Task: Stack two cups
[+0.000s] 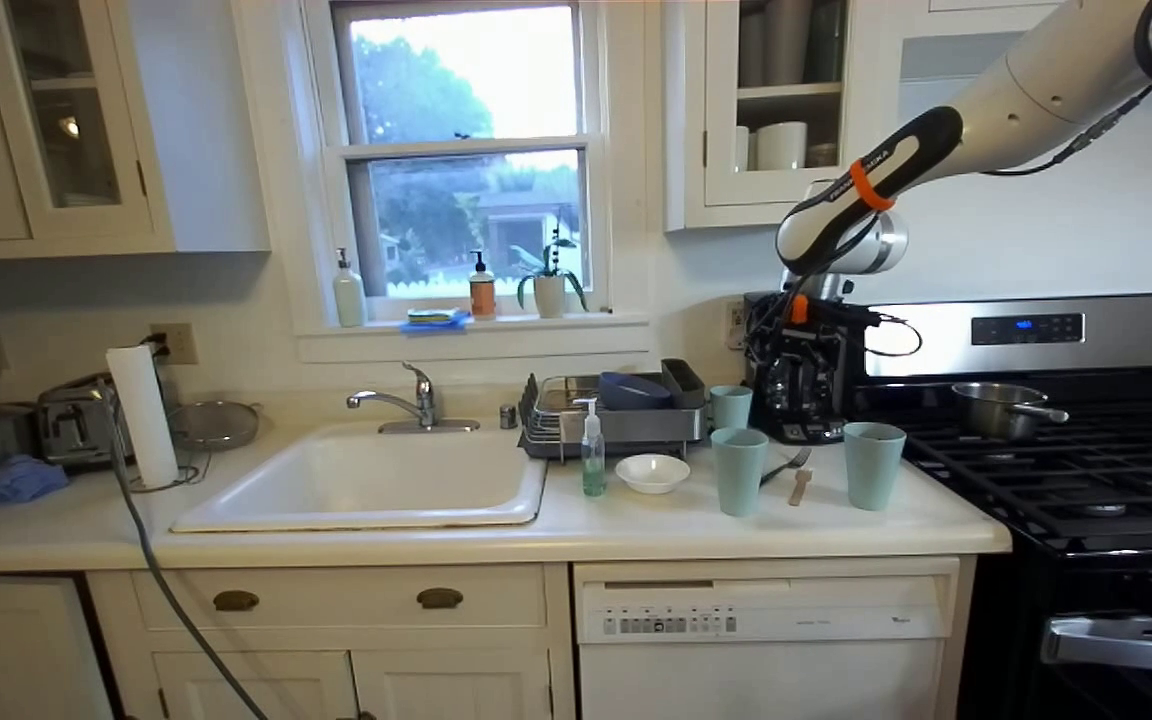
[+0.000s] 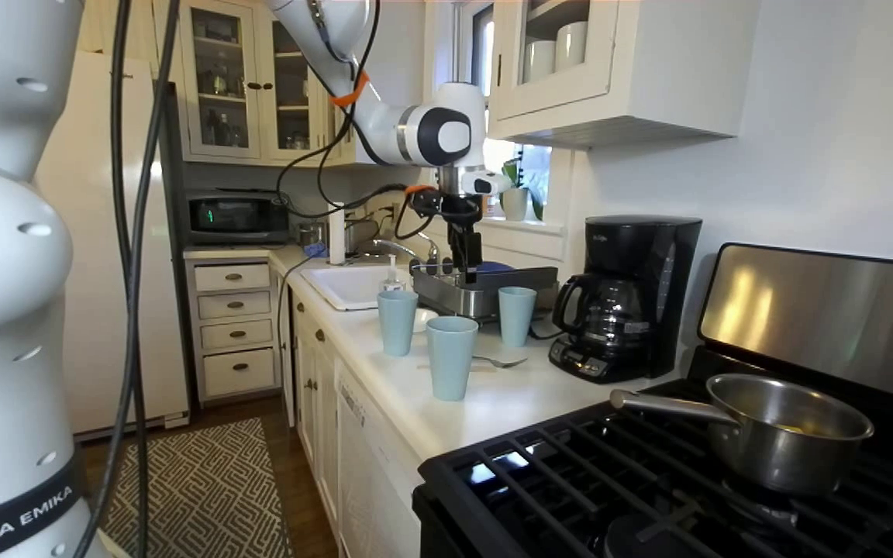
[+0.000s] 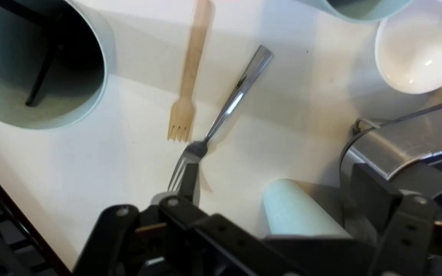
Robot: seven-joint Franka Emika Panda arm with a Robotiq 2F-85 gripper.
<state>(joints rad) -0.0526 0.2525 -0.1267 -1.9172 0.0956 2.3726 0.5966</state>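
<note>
Three pale mint-green cups stand upright on the counter. In an exterior view they are the near-left cup (image 1: 739, 475), the near-right cup (image 1: 874, 470) and the back cup (image 1: 731, 407) between dish rack and coffee maker. The wrist view shows the near-right cup (image 3: 109, 50) at upper left, dark inside, and part of the near-left cup (image 3: 370, 11) at the top. My gripper (image 2: 468, 271) points down above the counter. In the wrist view the gripper (image 3: 276, 168) is open, its fingers wide apart, holding nothing. The back cup (image 3: 297, 211) appears between them, its upper part hidden by the gripper.
A metal fork (image 3: 240, 90) and a wooden fork (image 3: 190, 76) lie flat among the cups. Around them are a white bowl (image 1: 652, 474), a soap bottle (image 1: 592, 455), the dish rack (image 1: 676, 430), the black coffee maker (image 2: 644, 240) and a stove with a pot (image 2: 772, 457).
</note>
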